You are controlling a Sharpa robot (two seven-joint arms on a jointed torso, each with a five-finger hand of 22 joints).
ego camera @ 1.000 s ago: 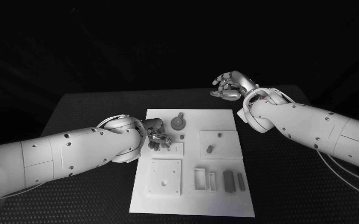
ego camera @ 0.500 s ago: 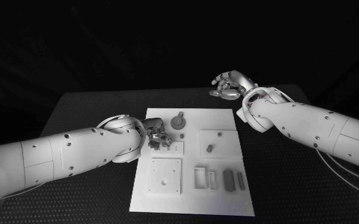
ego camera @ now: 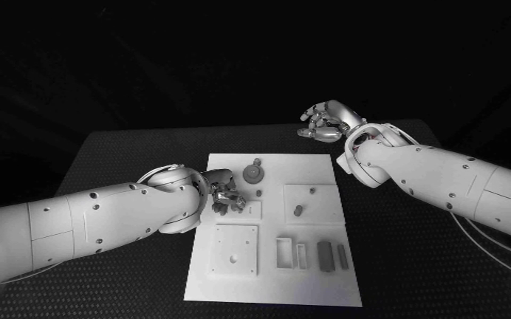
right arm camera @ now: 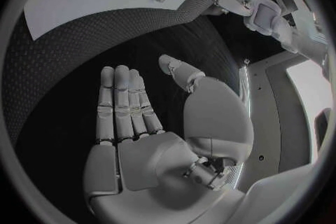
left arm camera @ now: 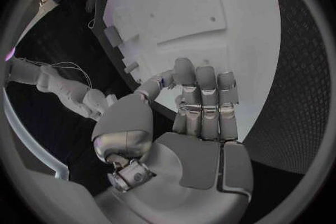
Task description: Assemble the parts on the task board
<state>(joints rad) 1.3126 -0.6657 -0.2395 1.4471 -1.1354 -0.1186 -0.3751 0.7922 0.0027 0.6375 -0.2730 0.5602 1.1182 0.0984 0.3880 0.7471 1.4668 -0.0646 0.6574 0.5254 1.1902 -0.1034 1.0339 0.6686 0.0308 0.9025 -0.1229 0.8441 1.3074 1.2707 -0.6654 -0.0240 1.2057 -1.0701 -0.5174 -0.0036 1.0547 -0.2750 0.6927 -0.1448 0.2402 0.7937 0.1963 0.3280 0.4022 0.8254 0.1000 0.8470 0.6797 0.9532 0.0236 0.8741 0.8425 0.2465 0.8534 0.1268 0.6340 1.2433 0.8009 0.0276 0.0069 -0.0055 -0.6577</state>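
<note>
Left hand (ego camera: 223, 194) rests over the left edge of the task board (ego camera: 275, 289), fingers curled together — whether it grips a part cannot be told. Right hand (ego camera: 325, 122) hovers past the board's far right corner, fingers extended, holding nothing. A round grey part (ego camera: 253, 173) lies near the far edge.

My left hand (ego camera: 223, 192) reached inward, fingers curled together, thumb close by, whether it holds anything unclear, my right hand (right arm camera: 150, 123) raised farther off, fingers straight, holding nothing
</note>
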